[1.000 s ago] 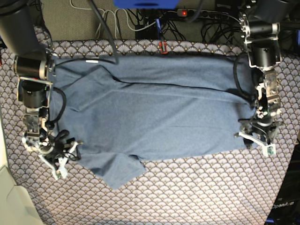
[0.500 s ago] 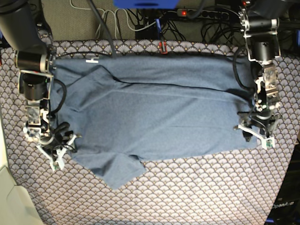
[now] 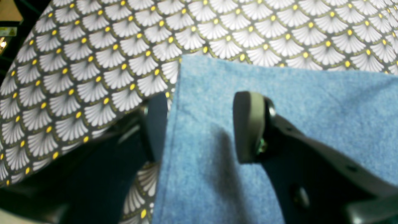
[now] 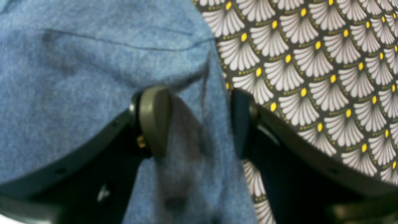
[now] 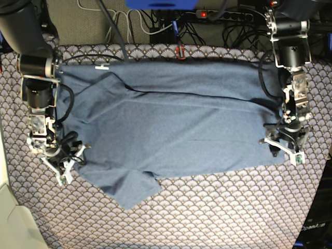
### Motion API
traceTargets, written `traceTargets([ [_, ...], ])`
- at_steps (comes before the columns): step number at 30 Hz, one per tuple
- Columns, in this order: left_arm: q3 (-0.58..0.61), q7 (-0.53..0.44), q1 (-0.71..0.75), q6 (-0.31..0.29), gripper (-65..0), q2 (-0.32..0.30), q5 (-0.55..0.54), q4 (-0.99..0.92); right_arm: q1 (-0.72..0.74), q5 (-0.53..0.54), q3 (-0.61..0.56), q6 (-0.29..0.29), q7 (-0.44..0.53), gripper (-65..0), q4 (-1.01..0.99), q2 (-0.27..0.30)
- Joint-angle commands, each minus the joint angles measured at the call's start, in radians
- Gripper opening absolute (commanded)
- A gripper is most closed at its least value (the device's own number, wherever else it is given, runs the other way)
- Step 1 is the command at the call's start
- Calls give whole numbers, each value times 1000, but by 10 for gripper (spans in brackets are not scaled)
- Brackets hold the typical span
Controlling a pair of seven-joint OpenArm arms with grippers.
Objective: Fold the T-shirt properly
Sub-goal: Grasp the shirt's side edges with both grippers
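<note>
1. Left wrist view: the left gripper (image 3: pixel 199 124) is half open & holds nothing. One finger is over the T-shirt (image 3: pixel 295 102), the other sits just off the edge, above the tablecloth (image 3: pixel 93 62). The shirt's side edge runs between them, near a corner. I think it's about to grab this corner. To do it well, go low so the outer finger slides under the edge, then squeeze w/ plenty of cloth inside, not just the hem.

2. Right wrist view: the right gripper (image 4: pixel 199 121) is open too, w/ a raised bump of shirt (image 4: pixel 93 77) between its fingers. They don't pinch it yet. One finger is over the shirt, the other is at the edge by the patterned cloth. Close slow so the bump doesn't slip out.

3. Base view: the shirt (image 5: pixel 176 124) lies spread out sideways in the middle of the table, not folded yet I'd say. It's grey-blue, soft, w/ long creases across it & one sleeve poking out toward the near side. Left gripper (image 5: pixel 284 150) is at one end's near corner, right gripper (image 5: pixel 65 165) at the other. Both should lift together, same height, so the fold comes out straight.
</note>
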Motion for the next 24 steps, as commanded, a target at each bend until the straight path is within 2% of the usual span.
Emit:
traceTargets([
  [1, -5, -27, -22, 6, -314, -18, 0, 19, 31, 14, 2, -5, 23, -330, 15, 10],
  [3, -5, -27, -26, 8, -314, -19, 0, 19, 30, 14, 2, -5, 23, -342, 3, 2],
  [6, -5, -27, -26, 11, -314, -39, 0, 21, 39, 14, 2, -5, 29, -402, -54, -1],
  [13, -6, -27, -46, 11, -314, -67, 0, 16, 38, 14, 2, -8, 30, -650, -68, -2],
  [21, -6, -31, -128, 8, -314, -65, 0, -74, 39, 14, 3, -8, 30, -650, -68, -4],
  [24, -3, -117, -148, 8, -314, -62, 0, -143, 38, 14, 3, -8, 30, -650, -68, -4],
])
